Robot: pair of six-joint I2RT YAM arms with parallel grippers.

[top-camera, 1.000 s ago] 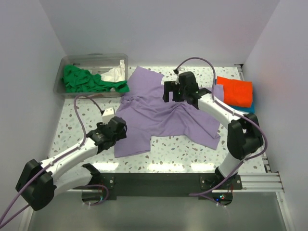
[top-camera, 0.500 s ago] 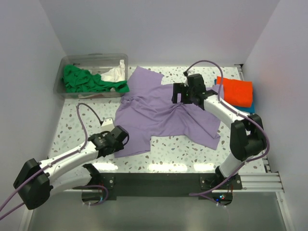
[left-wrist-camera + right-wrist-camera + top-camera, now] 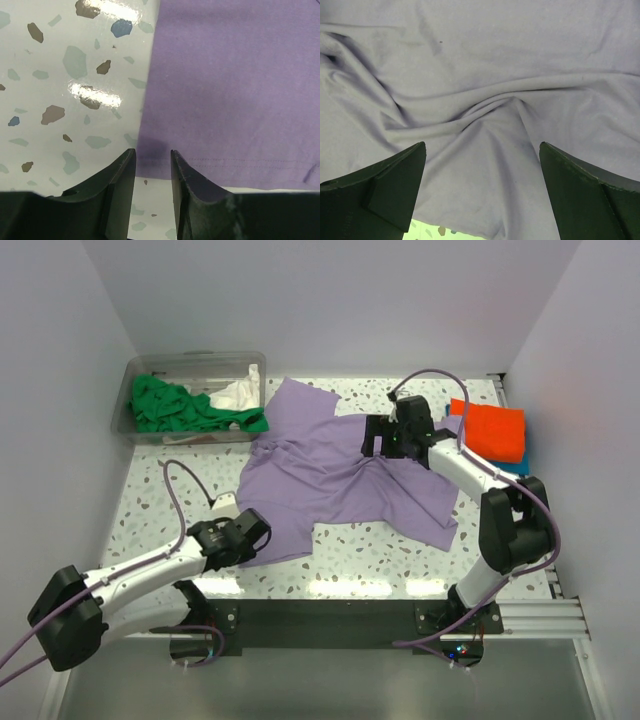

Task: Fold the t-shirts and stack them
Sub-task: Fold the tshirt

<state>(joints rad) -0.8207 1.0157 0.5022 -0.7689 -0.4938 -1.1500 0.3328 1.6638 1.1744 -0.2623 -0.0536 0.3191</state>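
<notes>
1. My left end effector [image 3: 152, 152], jaws barely apart, straddles the purple shirt's [image 3: 330, 485] lower-left hem corner; the cloth stretches toward upper right across the desk [image 3: 150, 490].
2. The right end effector [image 3: 482, 145] gapes empty over its rumpled upper-right part.
3. I judge the left nearer a grabbable edge.

This is a robotics lab cell rather than a home. A glossy white counter with terrazzo flecks [image 3: 140, 490] is boxed in by plain white panel walls [image 3: 330, 300] on three sides. Two white-and-black robot arms [image 3: 140, 575] are bolted to a black base plate [image 3: 330, 615] and silver aluminium rail [image 3: 540, 615] along the near edge (purple cables [image 3: 430, 372] loop loose). A clear plastic tub [image 3: 195, 360] sits in the far left corner.
</notes>
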